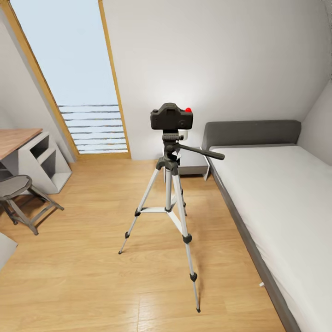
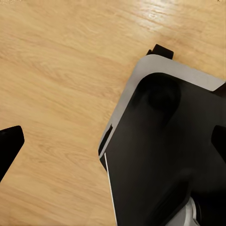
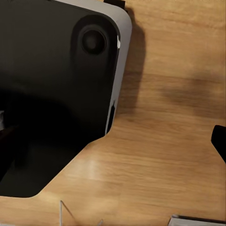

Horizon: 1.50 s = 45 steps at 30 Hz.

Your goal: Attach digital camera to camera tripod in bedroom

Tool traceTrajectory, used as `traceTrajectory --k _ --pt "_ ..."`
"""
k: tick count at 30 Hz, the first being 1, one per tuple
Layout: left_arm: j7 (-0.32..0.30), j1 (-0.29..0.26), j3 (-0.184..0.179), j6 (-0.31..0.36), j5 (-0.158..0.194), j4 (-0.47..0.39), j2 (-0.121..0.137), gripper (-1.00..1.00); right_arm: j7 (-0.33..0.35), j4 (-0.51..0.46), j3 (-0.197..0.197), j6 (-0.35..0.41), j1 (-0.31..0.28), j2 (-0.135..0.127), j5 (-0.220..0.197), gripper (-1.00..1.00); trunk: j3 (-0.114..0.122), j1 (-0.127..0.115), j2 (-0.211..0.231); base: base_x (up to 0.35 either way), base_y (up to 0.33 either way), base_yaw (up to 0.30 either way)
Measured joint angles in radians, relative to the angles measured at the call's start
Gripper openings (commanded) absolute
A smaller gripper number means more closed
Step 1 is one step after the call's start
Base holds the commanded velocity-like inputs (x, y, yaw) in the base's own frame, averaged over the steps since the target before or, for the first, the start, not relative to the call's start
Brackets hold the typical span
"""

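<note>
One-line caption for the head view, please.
Camera sits on the tripod on the wood floor beside a bed, near a slanted window.

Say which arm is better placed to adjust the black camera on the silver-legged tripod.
Right, probably, though only marginally: the black camera already sits on the silver-legged tripod, whose pan handle juts to the robot's right.

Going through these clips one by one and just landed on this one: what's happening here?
Nothing is being handled right now. In the head view the digital camera sits on the head of the camera tripod, which stands on the wood floor beside the bed. So the mounting looks done. Both wrist views look down at the floor past the robot's dark base, with only slivers of fingers at the picture edges.
</note>
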Motion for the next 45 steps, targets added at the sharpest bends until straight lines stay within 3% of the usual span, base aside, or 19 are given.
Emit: traceTrajectory --k 7,12,18,28,32,37,45 --pt "0.000 0.000 0.000 0.000 0.000 0.000 0.000 1.00 -0.025 0.000 -0.001 -0.001 0.012 0.004 -0.010 1.00 0.011 0.000 0.000 0.000 0.000 0.000" --pt "-0.001 0.000 0.002 -0.001 0.007 -0.004 -0.003 1.00 -0.058 0.000 -0.004 -0.004 0.043 0.006 -0.051 1.00 0.019 0.000 0.000 0.000 0.000 0.000" --pt "-0.003 0.000 0.002 -0.008 0.008 -0.011 -0.028 1.00 -0.080 -0.001 -0.005 -0.007 0.070 0.006 -0.099 1.00 0.029 0.000 0.000 0.000 0.000 0.000" --pt "-0.003 0.003 -0.002 -0.033 0.002 0.003 -0.049 1.00 -0.087 0.000 -0.005 -0.011 0.093 0.007 -0.121 1.00 0.045 0.000 0.000 0.000 0.000 0.000" --pt "-0.003 0.042 -0.002 -0.034 0.002 0.008 -0.049 1.00 -0.088 -0.001 -0.005 -0.013 0.097 0.008 -0.122 1.00 0.051 0.000 0.000 0.000 0.000 0.000" --pt "-0.007 0.132 -0.004 -0.057 -0.003 0.008 -0.038 1.00 -0.088 -0.001 -0.005 -0.015 0.103 0.008 -0.123 1.00 0.059 0.000 0.000 0.000 0.000 0.000" --pt "-0.015 0.167 -0.007 -0.066 -0.003 0.008 -0.026 1.00 -0.088 -0.002 -0.005 -0.016 0.107 0.013 -0.124 1.00 0.072 0.000 0.000 0.000 0.000 0.000"
